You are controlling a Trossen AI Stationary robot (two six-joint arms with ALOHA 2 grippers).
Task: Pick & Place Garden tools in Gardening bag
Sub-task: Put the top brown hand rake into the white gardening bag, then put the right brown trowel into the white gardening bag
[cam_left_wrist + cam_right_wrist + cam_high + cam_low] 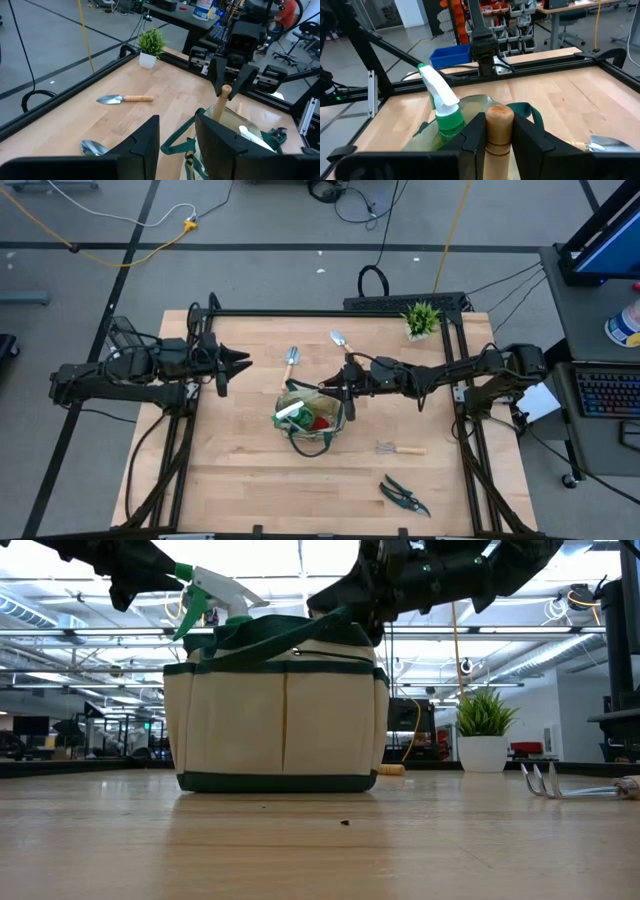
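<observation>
**What I cannot make out**

My right fingers [499, 137] pinch a wooden handle [499, 125] whose metal end is out of sight below, inside the gardening bag [280, 720]. The bag's contents blur together from above; only a spray bottle [442, 102] reads clearly. In the low view a small rake [575, 785] is cut off at the picture's right edge. The shears [403, 496] near the tabletop's front edge are too small to detail.

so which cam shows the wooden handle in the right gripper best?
Right wrist view: the wooden handle stands close up between the right gripper's fingers, over the gardening bag. Left wrist view shows it farther off. High view shows only its end, small; low view hides it behind the arm.
</observation>
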